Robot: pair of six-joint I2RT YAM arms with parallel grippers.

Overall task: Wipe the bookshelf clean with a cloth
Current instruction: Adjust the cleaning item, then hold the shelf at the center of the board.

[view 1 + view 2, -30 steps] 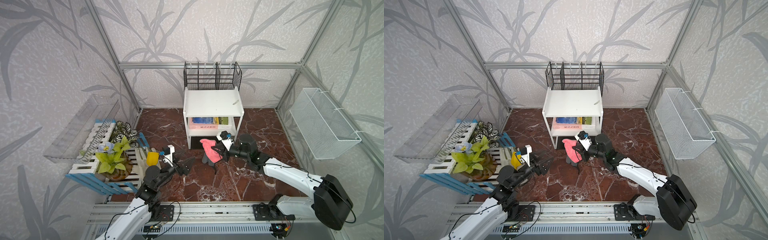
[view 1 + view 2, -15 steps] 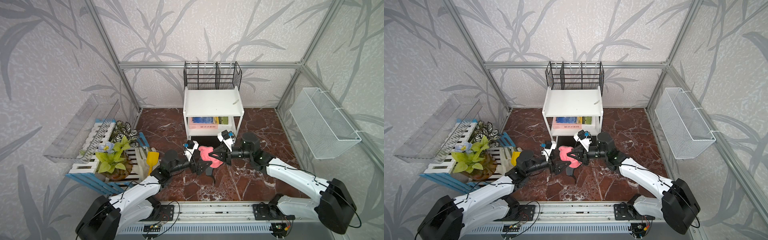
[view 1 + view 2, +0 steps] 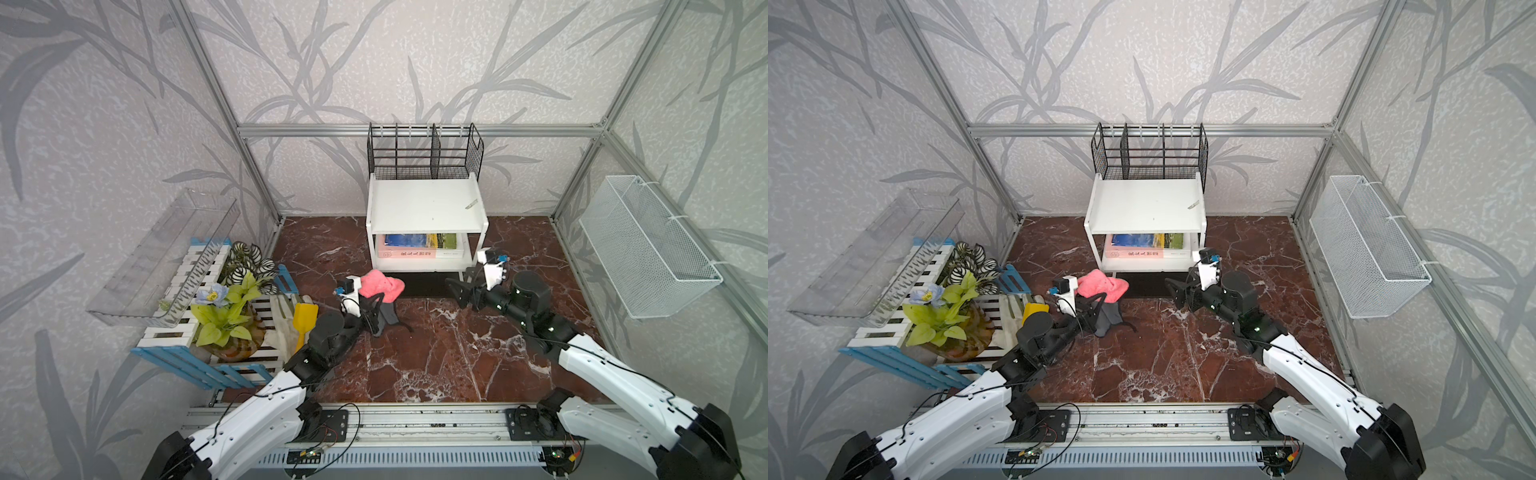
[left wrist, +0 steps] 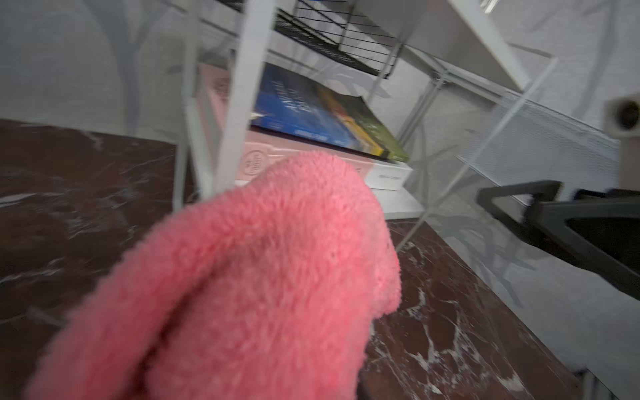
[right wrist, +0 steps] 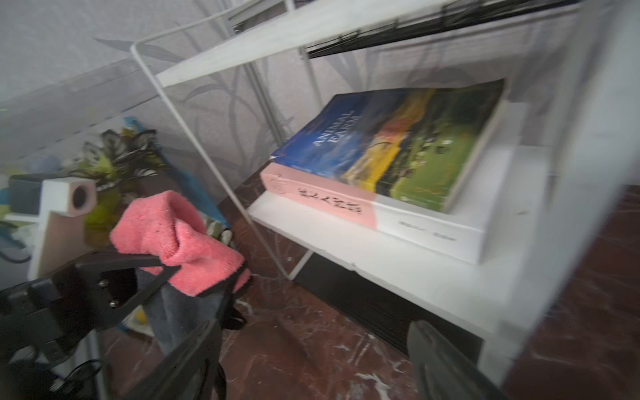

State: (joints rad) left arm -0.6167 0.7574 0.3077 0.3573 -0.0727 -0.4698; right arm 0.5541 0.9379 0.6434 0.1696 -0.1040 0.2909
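Note:
The white bookshelf (image 3: pixel 426 203) (image 3: pixel 1144 203) stands against the back wall, books (image 5: pixel 398 145) stacked on its lower board (image 5: pixel 398 270). In front of its left leg, the pink cloth (image 3: pixel 380 284) (image 3: pixel 1102 284) hangs above the floor with its grey side drooping. My left gripper (image 3: pixel 376 309) (image 3: pixel 1096 305) is shut on it. In the left wrist view the cloth (image 4: pixel 259 277) hides the jaws. My right gripper (image 3: pixel 457 293) (image 3: pixel 1177 293) (image 5: pixel 311 363) stands open and empty near the shelf's right leg, apart from the cloth (image 5: pixel 173 239).
A black wire rack (image 3: pixel 424 153) hangs on the back wall behind the shelf top, and a small scrap (image 3: pixel 471 204) lies near its right edge. A white mesh basket (image 3: pixel 648 249) hangs on the right wall. At the left are a slatted stand with a plant (image 3: pixel 224 311) and a yellow scoop (image 3: pixel 303 320).
The cloth passed from my right gripper to my left. The left arm came in and shut on it; the right gripper opened and drew back to the right.

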